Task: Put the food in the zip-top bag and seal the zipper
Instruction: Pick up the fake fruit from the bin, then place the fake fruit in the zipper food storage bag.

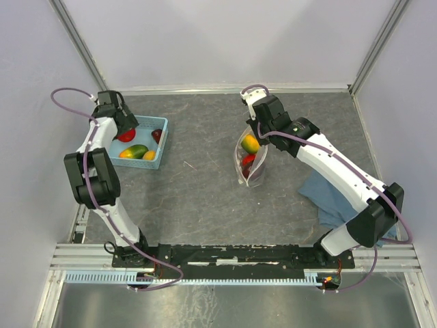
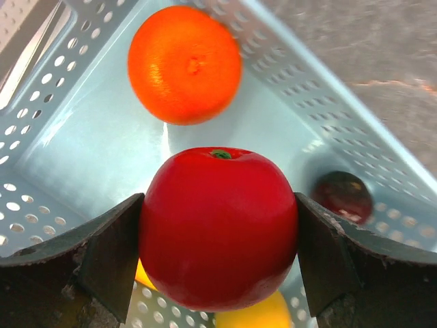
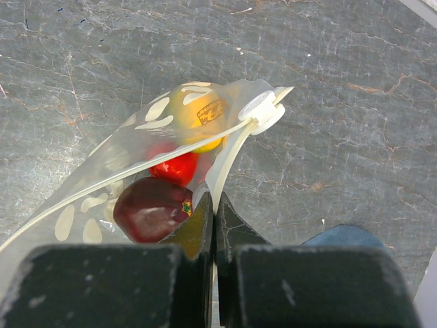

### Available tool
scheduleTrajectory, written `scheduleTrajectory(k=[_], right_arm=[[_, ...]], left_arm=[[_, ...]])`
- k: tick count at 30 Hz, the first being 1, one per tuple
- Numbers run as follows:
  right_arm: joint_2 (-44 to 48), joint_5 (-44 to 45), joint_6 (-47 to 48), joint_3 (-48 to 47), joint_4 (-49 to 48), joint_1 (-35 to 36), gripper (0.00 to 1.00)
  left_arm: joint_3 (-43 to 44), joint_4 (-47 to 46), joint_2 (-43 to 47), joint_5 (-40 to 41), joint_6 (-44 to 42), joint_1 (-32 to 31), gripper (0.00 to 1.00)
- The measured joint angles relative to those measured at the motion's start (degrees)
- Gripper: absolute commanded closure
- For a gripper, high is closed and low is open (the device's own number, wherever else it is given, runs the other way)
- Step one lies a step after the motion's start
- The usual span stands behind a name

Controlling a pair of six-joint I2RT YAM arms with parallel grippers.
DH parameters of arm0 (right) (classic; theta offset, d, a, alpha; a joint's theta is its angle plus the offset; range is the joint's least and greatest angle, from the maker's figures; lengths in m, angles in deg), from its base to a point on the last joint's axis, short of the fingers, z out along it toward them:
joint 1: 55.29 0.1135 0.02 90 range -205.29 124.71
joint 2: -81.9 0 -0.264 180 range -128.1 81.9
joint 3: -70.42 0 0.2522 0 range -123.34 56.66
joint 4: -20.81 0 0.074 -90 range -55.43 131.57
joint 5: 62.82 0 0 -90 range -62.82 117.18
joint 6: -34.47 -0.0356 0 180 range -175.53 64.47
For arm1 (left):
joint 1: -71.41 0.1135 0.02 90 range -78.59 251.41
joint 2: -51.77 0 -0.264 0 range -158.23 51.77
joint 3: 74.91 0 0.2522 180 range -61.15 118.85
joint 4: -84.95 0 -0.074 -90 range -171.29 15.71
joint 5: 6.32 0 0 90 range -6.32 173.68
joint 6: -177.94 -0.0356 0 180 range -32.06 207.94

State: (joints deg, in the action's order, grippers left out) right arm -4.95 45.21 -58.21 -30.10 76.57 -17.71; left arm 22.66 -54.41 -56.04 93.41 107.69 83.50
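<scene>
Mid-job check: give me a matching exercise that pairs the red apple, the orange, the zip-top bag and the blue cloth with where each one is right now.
Things:
1. red apple
2. orange
3. zip-top bag
4. blue cloth

Places:
A. lying beneath the right arm
B. pinched by the right gripper
C. between the fingers of the left gripper
D. loose in the basket, beyond the apple

Pairs: 1-C, 2-D, 3-B, 4-A
</scene>
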Motion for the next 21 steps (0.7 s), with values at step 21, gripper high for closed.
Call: scheduleTrajectory(k=[21], right_arm=[[0.15, -1.57, -0.07, 0.0, 0.0, 0.0, 0.99]], left_arm=[[-10.47, 0.87, 30.88, -10.16, 4.13, -18.27, 0.58]])
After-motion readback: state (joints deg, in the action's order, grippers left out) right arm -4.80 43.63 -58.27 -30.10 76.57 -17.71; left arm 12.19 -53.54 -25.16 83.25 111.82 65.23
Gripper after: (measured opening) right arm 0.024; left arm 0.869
